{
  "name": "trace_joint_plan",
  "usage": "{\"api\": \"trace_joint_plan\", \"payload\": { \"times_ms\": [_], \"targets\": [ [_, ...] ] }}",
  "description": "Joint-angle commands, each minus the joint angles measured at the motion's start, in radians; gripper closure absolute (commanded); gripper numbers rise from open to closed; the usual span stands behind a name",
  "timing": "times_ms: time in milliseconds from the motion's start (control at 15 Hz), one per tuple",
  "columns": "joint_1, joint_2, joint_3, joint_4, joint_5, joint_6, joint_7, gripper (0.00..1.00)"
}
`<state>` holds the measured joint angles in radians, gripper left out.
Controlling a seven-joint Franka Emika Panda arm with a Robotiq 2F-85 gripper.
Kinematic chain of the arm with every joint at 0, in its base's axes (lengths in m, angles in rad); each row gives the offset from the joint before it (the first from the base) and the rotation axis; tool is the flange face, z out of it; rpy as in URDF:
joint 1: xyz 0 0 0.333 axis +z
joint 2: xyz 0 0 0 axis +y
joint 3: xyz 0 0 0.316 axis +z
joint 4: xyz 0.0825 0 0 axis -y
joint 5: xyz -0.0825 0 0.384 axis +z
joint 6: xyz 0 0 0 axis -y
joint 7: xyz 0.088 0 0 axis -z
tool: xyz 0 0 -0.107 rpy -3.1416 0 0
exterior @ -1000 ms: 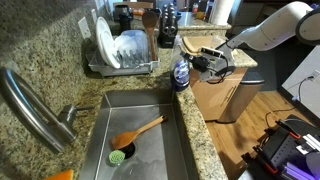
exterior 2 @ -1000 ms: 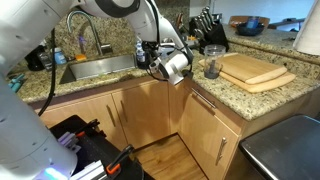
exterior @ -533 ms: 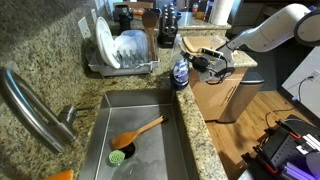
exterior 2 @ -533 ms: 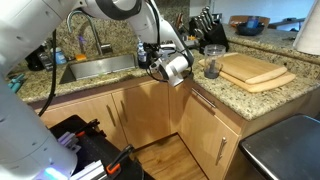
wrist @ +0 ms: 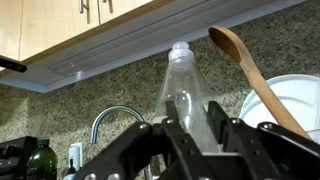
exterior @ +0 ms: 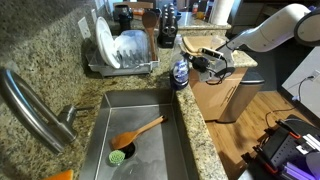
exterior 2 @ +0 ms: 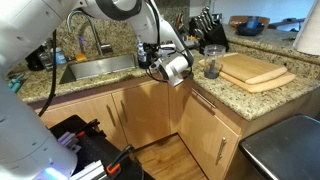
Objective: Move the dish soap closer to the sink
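The dish soap (exterior: pixel 180 72), a slim see-through bottle with dark blue liquid low down, stands upright on the granite counter just past the far right corner of the sink (exterior: pixel 150 108). In the wrist view its clear upper part (wrist: pixel 180 70) rises between my fingers. My gripper (exterior: pixel 199 63) reaches in from the counter's edge, and its fingers (wrist: pixel 194 106) sit against both sides of the bottle. In an exterior view my gripper (exterior 2: pixel 160 63) is right of the sink (exterior 2: pixel 95 68) and the bottle shows just left of the gripper.
A curved faucet (exterior: pixel 30 105) stands at the sink's near left. A wooden spoon (exterior: pixel 140 129) and a green brush (exterior: pixel 118 155) lie in the basin. A dish rack with plates (exterior: pixel 120 50) is behind the sink. A cutting board (exterior 2: pixel 255 70), a jar (exterior 2: pixel 212 66) and a knife block (exterior 2: pixel 207 20) are further along the counter.
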<state>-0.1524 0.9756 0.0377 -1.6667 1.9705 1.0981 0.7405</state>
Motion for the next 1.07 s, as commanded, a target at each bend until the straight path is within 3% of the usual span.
{"api": "trace_joint_plan", "payload": {
  "times_ms": [0,467,533,600,933,1000],
  "targets": [
    [-0.007,0.003,0.007,0.003,-0.007,0.003,-0.002,0.64],
    [-0.007,0.003,0.007,0.003,-0.007,0.003,-0.002,0.64],
    [-0.007,0.003,0.007,0.003,-0.007,0.003,-0.002,0.39],
    [-0.010,-0.005,0.010,-0.010,0.004,0.021,0.032,0.38],
    [-0.020,-0.012,-0.002,-0.028,0.011,0.048,0.091,0.04],
    [-0.022,-0.015,-0.005,-0.034,0.012,0.057,0.096,0.01]
  ]
}}
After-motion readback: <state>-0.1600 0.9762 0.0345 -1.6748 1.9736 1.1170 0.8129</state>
